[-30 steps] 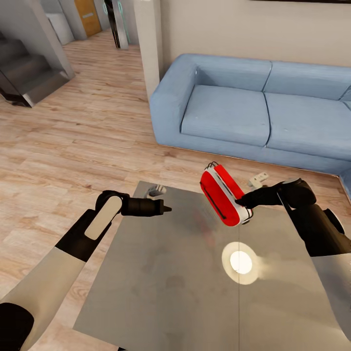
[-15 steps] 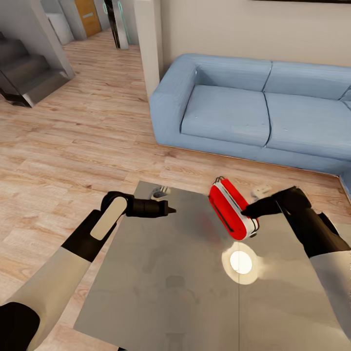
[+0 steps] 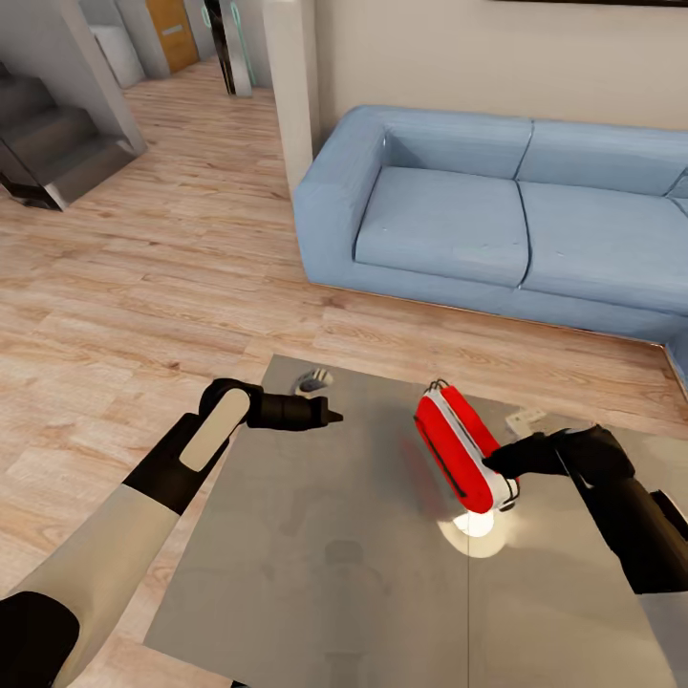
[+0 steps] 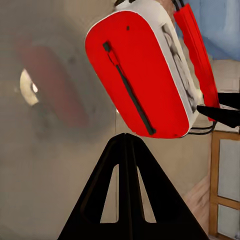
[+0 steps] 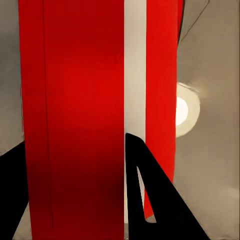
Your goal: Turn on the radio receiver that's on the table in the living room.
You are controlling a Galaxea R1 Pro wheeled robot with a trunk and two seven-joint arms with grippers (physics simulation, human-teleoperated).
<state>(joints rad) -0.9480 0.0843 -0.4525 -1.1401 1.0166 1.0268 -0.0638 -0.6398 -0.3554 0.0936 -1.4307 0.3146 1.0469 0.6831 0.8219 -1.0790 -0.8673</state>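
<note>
The red radio receiver [image 3: 457, 455] with white stripes and a black side strap is tilted low over the glossy grey table [image 3: 315, 545], its white end nearest me. My right gripper [image 3: 493, 465] is shut on it from the right, and in the right wrist view its fingers [image 5: 145, 200] straddle the radio's red handle. My left gripper [image 3: 330, 417] is shut and hangs over the table's far left part, pointing at the radio from a short way off. From the left wrist the radio's strap side [image 4: 135, 80] faces the closed fingertips [image 4: 125, 137].
A blue sectional sofa [image 3: 459, 210] stands beyond the table on the light wood floor [image 3: 143, 287]. A white pillar [image 3: 291, 86] rises at the sofa's left end, with dark stairs [image 3: 48, 143] far left. A bright lamp reflection [image 3: 473, 526] glares on the table under the radio.
My right gripper has lowered the radio toward the table top and drawn it nearer to me. The left gripper shifted slightly right, then stayed put.
</note>
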